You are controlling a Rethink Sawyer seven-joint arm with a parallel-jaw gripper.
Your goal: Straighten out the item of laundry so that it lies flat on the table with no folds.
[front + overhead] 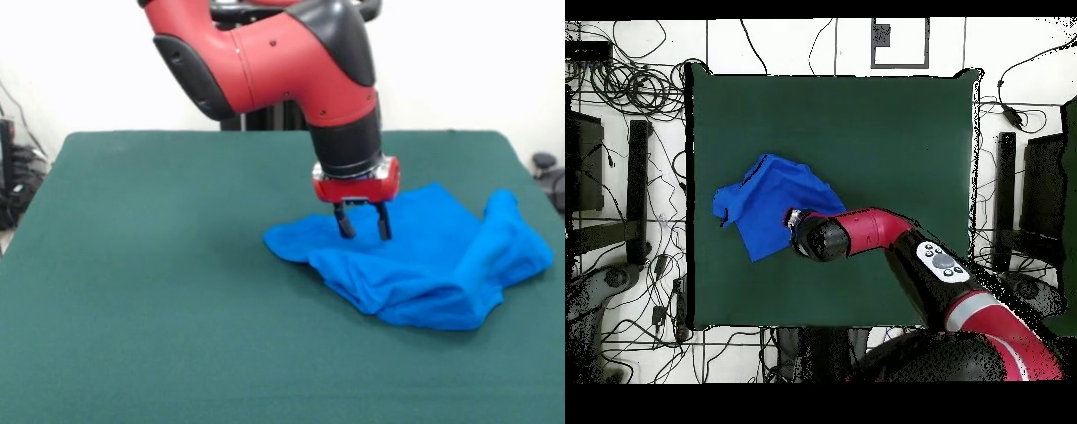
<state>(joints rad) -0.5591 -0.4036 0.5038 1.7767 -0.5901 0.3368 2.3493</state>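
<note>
The blue T-shirt lies crumpled in the lower right of the front view, on the green table. Its nearest edge is a thick doubled-over fold, and a raised ridge of cloth runs up toward the right, ending in a bunched flap near the table's right side. A flatter tongue of fabric stretches left, toward the middle of the frame. Neither sleeves nor neckline can be made out in the bundle.

Just beside that tongue the gripper hangs from the red arm, its two dark fingers spread apart with a clear gap and nothing between them, tips over the shirt, in from its far edge; whether they touch the cloth is hard to say.

From overhead, the shirt sits at left centre of the table, and the arm's wrist covers its right-hand edge and the fingers altogether.
</note>
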